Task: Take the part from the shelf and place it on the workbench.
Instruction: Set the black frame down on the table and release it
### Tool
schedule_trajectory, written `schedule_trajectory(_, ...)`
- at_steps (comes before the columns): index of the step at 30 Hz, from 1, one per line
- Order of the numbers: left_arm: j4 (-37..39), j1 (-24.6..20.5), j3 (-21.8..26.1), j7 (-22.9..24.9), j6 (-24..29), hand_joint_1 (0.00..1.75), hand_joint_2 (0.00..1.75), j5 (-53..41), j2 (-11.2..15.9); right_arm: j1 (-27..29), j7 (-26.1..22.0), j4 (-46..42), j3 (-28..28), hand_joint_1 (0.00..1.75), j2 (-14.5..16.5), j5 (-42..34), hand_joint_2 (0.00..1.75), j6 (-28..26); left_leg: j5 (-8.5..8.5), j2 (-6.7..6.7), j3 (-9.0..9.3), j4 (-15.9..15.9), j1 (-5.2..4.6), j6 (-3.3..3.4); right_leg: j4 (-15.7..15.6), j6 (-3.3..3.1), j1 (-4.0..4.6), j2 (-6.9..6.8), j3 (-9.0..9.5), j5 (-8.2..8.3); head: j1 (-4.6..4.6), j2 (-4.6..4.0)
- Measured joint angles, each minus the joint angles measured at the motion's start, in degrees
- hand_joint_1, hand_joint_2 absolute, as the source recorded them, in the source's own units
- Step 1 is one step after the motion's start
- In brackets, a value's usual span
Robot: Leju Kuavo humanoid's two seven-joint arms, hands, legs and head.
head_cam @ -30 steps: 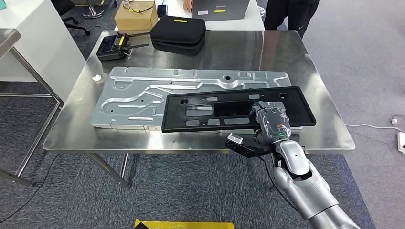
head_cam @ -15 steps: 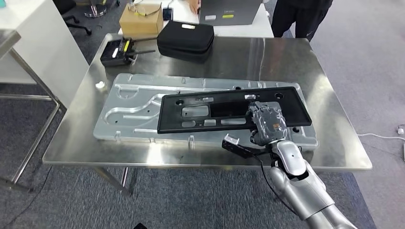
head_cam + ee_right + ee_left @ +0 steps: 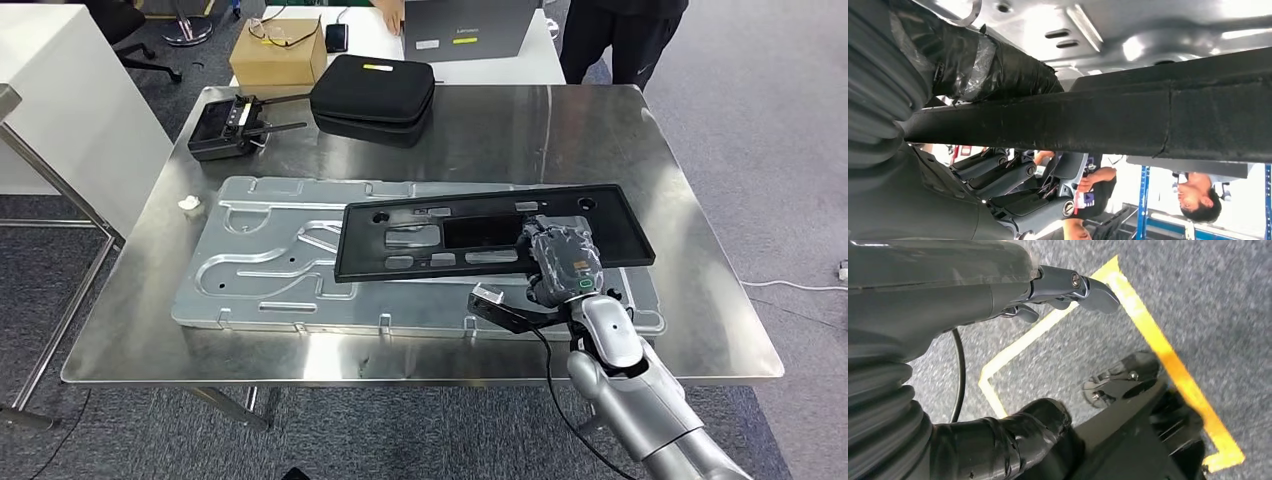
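Note:
My right hand [image 3: 562,262] grips the near long edge of a long black plastic part [image 3: 470,238] with several cut-outs. It holds the part just above a large silver stamped panel [image 3: 290,265] lying on the steel workbench [image 3: 520,125]. In the right wrist view the taped thumb [image 3: 998,70] lies on one side of the black part [image 3: 1128,117] and the dark fingers [image 3: 1013,175] on the other, with the silver panel [image 3: 1148,30] beyond. My left hand [image 3: 998,365] hangs over grey carpet, its fingers [image 3: 1073,287] apart and holding nothing.
At the bench's far side lie a black zip case [image 3: 372,85] and a black controller [image 3: 225,125]. A cardboard box [image 3: 278,50] and a grey laptop [image 3: 465,25] stand on the table behind. A person [image 3: 620,30] stands beyond. A white cabinet [image 3: 70,90] is at the left.
The whole picture has shifted, so the camera has moved. My right hand with the black part now stands further in from the bench's front edge, over the silver panel.

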Motion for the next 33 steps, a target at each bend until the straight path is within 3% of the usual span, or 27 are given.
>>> schedule_trajectory(2, 0.00, -0.13, -0.13, 0.09, 0.00, 0.00, 1.75, -0.32, 0.02, -0.06, -0.32, 0.58, 0.01, 1.75, 0.30, -0.64, 1.75, 0.14, 0.27, -0.04, -0.16, -0.56, -0.31, 0.83, 0.19, 0.74, 0.08, 0.03, -0.17, -0.28, 0.05, 0.00)
schedule_trajectory(5, 0.00, -0.28, -0.47, 0.21, -0.03, 0.00, 1.75, -0.63, -0.03, -0.20, -0.99, 2.66, 0.01, 1.75, 0.90, -1.64, 1.75, 0.03, 1.13, -0.04, 0.33, -1.11, -0.04, 2.05, 1.37, 1.73, 0.01, -0.08, -0.44, -1.50, 0.17, 0.00)
schedule_trajectory(6, 0.00, -0.39, -0.62, 0.22, -0.05, 0.00, 1.75, -0.67, -0.06, -0.30, -1.28, 3.70, 0.01, 1.75, 1.13, -1.88, 1.75, -0.14, 1.24, -0.02, 0.50, -1.35, 0.08, 2.35, 3.49, 1.99, -0.10, -0.13, -1.30, -2.89, 0.21, 0.00)
schedule_trajectory(8, 0.00, -0.55, -0.87, 0.24, -0.10, 0.00, 1.75, -0.78, -0.08, -0.30, -1.90, 5.99, 0.00, 1.75, 1.60, -2.16, 1.75, -0.68, 1.22, -0.03, 0.60, -1.44, 0.09, 2.69, 10.78, 2.42, -0.28, -0.19, -4.69, -6.69, 0.27, 0.00)
schedule_trajectory(9, 0.00, -0.54, -0.93, 0.30, -0.13, 0.00, 1.75, -0.84, -0.08, -0.17, -2.14, 7.11, 0.00, 1.75, 1.83, -2.25, 1.75, -1.00, 1.17, -0.04, 0.60, -1.42, 0.08, 2.75, 14.39, 2.59, -0.35, -0.20, -6.52, -8.05, 0.28, 0.00)
schedule_trajectory(10, 0.00, -0.51, -0.98, 0.38, -0.14, 0.00, 1.75, -0.88, -0.08, 0.01, -2.25, 8.11, 0.01, 1.75, 2.05, -2.30, 1.75, -1.25, 1.11, -0.05, 0.63, -1.40, 0.08, 2.76, 16.47, 2.69, -0.41, -0.21, -7.69, -8.42, 0.28, 0.00)
schedule_trajectory(11, 0.00, -0.49, -1.03, 0.45, -0.16, 0.00, 1.75, -0.91, -0.08, 0.15, -2.31, 9.01, 0.01, 1.75, 2.28, -2.33, 1.75, -1.51, 1.04, -0.07, 0.67, -1.35, 0.08, 2.74, 16.28, 2.71, -0.46, -0.23, -7.78, -7.58, 0.28, 0.00)
schedule_trajectory(12, 0.00, -0.49, -1.07, 0.51, -0.17, 0.00, 1.75, -0.92, -0.08, 0.23, -2.36, 9.66, 0.00, 1.75, 2.48, -2.34, 1.75, -1.70, 0.93, -0.08, 0.76, -1.28, 0.08, 2.64, 13.74, 2.64, -0.50, -0.25, -6.69, -5.73, 0.28, 0.00)
schedule_trajectory(14, 0.00, -0.54, -1.17, 0.55, -0.20, 0.00, 1.75, -0.93, -0.10, 0.14, -2.43, 10.60, -0.01, 1.75, 2.84, -2.36, 1.75, -2.01, 0.62, -0.11, 0.91, -1.06, -0.02, 2.29, 5.44, 2.29, -0.38, -0.33, -2.75, -1.75, 0.28, 0.00)
schedule_trajectory(15, 0.00, -0.58, -1.22, 0.57, -0.20, 0.00, 1.75, -0.93, -0.10, 0.04, -2.44, 10.96, -0.01, 1.75, 3.04, -2.37, 1.75, -2.10, 0.48, -0.11, 0.94, -0.97, -0.11, 2.04, 2.35, 2.08, -0.23, -0.34, -1.27, -0.68, 0.28, 0.00)
schedule_trajectory(17, 0.00, -0.62, -1.27, 0.62, -0.20, 0.00, 1.75, -1.00, -0.10, -0.16, -2.54, 11.66, -0.02, 1.75, 3.47, -2.46, 1.75, -2.34, 0.38, -0.09, 1.00, -0.99, -0.25, 1.48, 0.38, 1.71, 0.13, -0.30, -0.38, -0.54, 0.26, 0.00)
schedule_trajectory(20, 0.00, -0.79, -1.32, 0.75, -0.24, 0.00, 1.75, -1.42, -0.10, -0.51, -3.10, 13.42, 0.00, 1.75, 4.78, -2.53, 1.75, -3.38, -0.37, -0.03, 1.01, -0.42, -0.15, 0.50, -0.32, 0.63, -0.13, -0.38, 0.16, -0.19, 0.23, 0.00)
schedule_trajectory(22, 0.00, -0.97, -1.37, 0.86, -0.32, 0.00, 1.75, -1.74, -0.09, -0.95, -3.57, 15.63, 0.09, 1.75, 6.06, -2.56, 1.75, -4.45, -3.32, -0.01, -0.97, 4.27, -0.07, 0.09, -0.74, -0.11, -0.28, -0.60, 0.51, 0.01, 0.22, 0.00)
schedule_trajectory(24, 0.00, -1.04, -1.43, 0.96, -0.44, 0.00, 1.75, -1.96, -0.10, -1.32, -4.08, 18.32, 0.19, 1.75, 7.28, -2.59, 1.75, -5.63, -6.98, -0.01, -4.48, 12.08, -0.04, -0.21, -0.73, -0.42, -0.17, -0.72, 0.52, -0.01, 0.21, 0.00)
schedule_trajectory(25, 0.00, -1.03, -1.47, 0.99, -0.50, 0.00, 1.75, -2.03, -0.12, -1.49, -4.28, 19.55, 0.22, 1.75, 7.83, -2.59, 1.75, -6.03, -7.83, 0.00, -5.69, 14.86, -0.01, -0.32, -0.70, -0.45, -0.12, -0.73, 0.53, -0.02, 0.21, 0.00)
schedule_trajectory(26, 0.00, -1.02, -1.51, 1.01, -0.53, 0.00, 1.75, -2.09, -0.14, -1.69, -4.39, 20.58, 0.23, 1.75, 8.26, -2.60, 1.75, -6.27, -7.58, 0.01, -5.87, 15.52, 0.04, -0.39, -0.65, -0.45, -0.10, -0.70, 0.56, -0.03, 0.21, 0.00)
schedule_trajectory(27, 0.00, -1.04, -1.55, 1.03, -0.56, 0.00, 1.75, -2.12, -0.15, -1.96, -4.45, 21.46, 0.24, 1.75, 8.62, -2.61, 1.75, -6.38, -6.29, 0.02, -4.82, 13.76, 0.13, -0.43, -0.58, -0.42, -0.13, -0.66, 0.61, -0.05, 0.21, 0.00)
schedule_trajectory(30, 0.00, -1.27, -1.80, 1.08, -0.58, 0.00, 1.75, -2.33, -0.20, -2.90, -4.50, 24.09, 0.22, 1.75, 9.59, -2.72, 1.75, -6.99, -1.94, 0.01, 1.44, 2.29, 0.36, -0.26, 0.16, 0.22, -0.07, -0.36, 0.58, -0.41, 0.24, 0.00)
schedule_trajectory(31, 0.00, -1.34, -1.94, 1.11, -0.58, 0.00, 1.75, -2.46, -0.25, -3.15, -4.58, 25.08, 0.21, 1.75, 9.91, -2.84, 1.75, -7.47, -1.53, -0.03, 2.59, 0.23, 0.35, 0.00, 0.37, 0.57, 0.07, -0.24, 0.55, -0.54, 0.28, 0.00)
schedule_trajectory(33, 0.00, -1.44, -2.27, 1.21, -0.60, 0.00, 1.75, -2.72, -0.34, -3.45, -4.97, 27.23, 0.13, 1.75, 10.49, -3.16, 1.75, -8.57, -1.41, -0.08, 3.04, -0.43, 0.17, 0.76, 0.36, 1.28, 0.25, -0.02, 0.62, -0.51, 0.35, 0.00)
